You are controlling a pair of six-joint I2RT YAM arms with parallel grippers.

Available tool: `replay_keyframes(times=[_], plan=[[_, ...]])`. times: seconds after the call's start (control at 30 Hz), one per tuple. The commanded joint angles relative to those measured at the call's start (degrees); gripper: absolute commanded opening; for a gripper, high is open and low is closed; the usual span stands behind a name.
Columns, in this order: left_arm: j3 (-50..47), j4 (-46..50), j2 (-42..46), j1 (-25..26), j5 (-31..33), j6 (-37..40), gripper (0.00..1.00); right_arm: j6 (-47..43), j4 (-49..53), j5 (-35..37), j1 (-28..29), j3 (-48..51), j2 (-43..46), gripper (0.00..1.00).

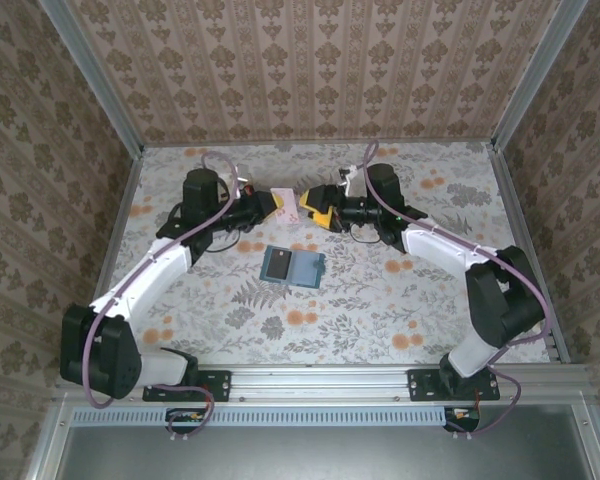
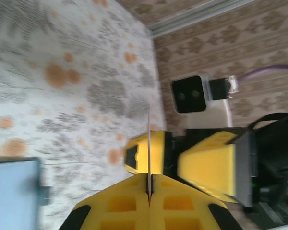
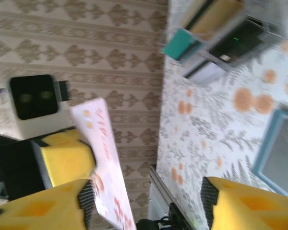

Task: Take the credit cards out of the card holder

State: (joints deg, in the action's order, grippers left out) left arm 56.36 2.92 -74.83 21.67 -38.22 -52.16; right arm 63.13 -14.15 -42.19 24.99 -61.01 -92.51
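The card holder [image 1: 293,267] lies open and flat on the table, teal-blue rim around slate-blue inner faces; it also appears as card holder [image 2: 14,191] and card holder [image 3: 281,153]. My left gripper [image 1: 277,207] is shut on a white credit card with pink-orange print [image 1: 291,207], held above the table behind the holder. In the left wrist view the card [image 2: 149,139] shows edge-on, pinched in my left gripper [image 2: 149,184]. My right gripper [image 1: 315,210] faces it, open. In the right wrist view the card [image 3: 105,158] is beyond the left finger of my right gripper [image 3: 146,201], whose jaws stand wide apart.
A teal-green card [image 3: 177,43] with a tan one [image 3: 216,14] and a grey one [image 3: 204,74] lies blurred on the table by the left arm. Patterned walls close in the back and sides. A metal rail [image 1: 320,382] runs along the near edge.
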Motion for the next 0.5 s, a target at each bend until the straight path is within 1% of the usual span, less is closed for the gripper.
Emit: replay_keyframes(times=[0.0,0.03,0.1,0.2,0.27,0.37,0.47], plan=[[4.96,20.45,3.04,-0.45,12.72,18.54,0.0,-11.58,15.84,6.23,-0.29,-0.52,3.83,0.78],[5.25,23.12,3.42,-0.58,16.23,21.02,0.0,-13.15,17.74,7.35,-0.21,-0.42,4.14,0.8],[5.42,26.43,4.38,-1.05,21.93,26.54,0.0,-16.52,21.94,9.44,-0.06,-0.24,4.68,0.87],[6.38,29.78,5.14,-1.89,27.78,33.01,0.0,-20.75,27.73,12.96,1.28,-0.73,4.37,0.87],[7.41,31.67,5.16,-2.5,30.63,36.94,0.0,-23.41,31.0,15.63,3.35,-1.61,3.43,0.86],[8.68,33.33,4.64,-3.68,33.3,41.9,0.0,-26.37,35.02,20.65,7.95,-3.36,1.34,0.81],[10.15,34.83,3.25,-6.11,33.71,44.7,0.0,-27.31,36.52,23.7,12.0,-4.86,-1.71,0.74]])
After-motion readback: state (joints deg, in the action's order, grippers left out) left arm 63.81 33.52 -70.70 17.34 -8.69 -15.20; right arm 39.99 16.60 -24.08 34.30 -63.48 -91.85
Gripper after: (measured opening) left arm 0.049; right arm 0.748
